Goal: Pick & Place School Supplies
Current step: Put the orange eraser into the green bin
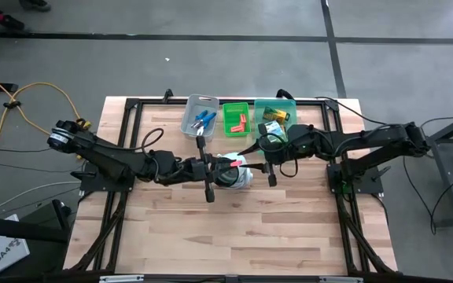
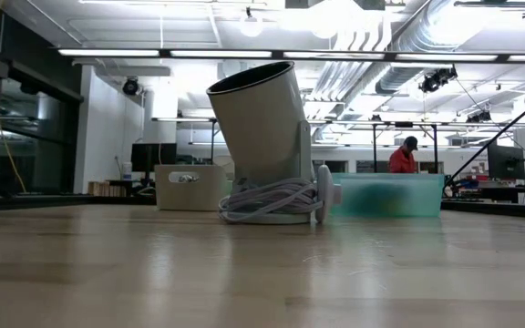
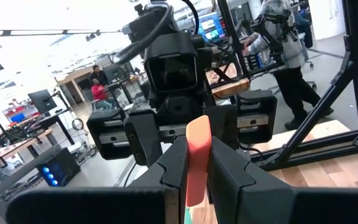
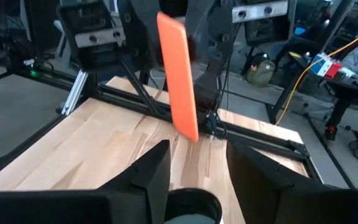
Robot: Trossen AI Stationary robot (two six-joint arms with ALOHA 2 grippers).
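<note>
My left gripper is over the table's middle, shut on a short red-pink stub, above the round white object with a dark face. In the left wrist view the stub stands up between the fingers of my left gripper. My right gripper faces it from the table's right, open. Its fingers stand either side of the line to the stub. Blue-handled pliers, more stubs and crayon boxes lie in the bins. My left gripper pinches the red-pink stub between its two fingers, holding its nearer part. The free end sticks out past the fingertips toward my right gripper. The fingers come roughly level from the table's left. The stub is lifted clear of the table.
Along the far edge stand a grey bin, a green bin and a teal bin. The white object leans on its base with a cable coiled round it. Bare wood lies toward the near edge.
</note>
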